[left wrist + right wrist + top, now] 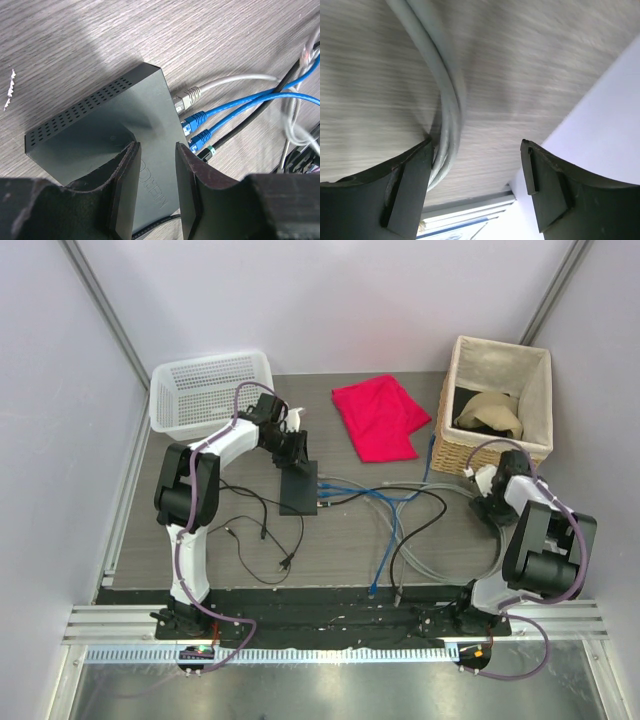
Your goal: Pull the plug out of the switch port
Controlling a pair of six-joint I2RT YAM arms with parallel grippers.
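On the counter point(400, 540) between the two arms, the switch point(298, 490) lies flat, with its socket edge facing my right arm point(530, 530). Four plugs point(196, 120) sit in that edge: one grey, two blue, one black. Their cables run off along the counter toward the right. I cannot tell which plug is meant.

The left jaws stand part open directly over the switch's top face, with a gap between them and nothing clamped. I cannot tell whether they press on it.

The right jaws gape wide, well apart from the switch. A grey cable point(447, 100) lies against one finger, not gripped.

I judge the pull must run straight out from the socket edge, rightward along the counter, while the left arm point(230, 440) steadies the box.
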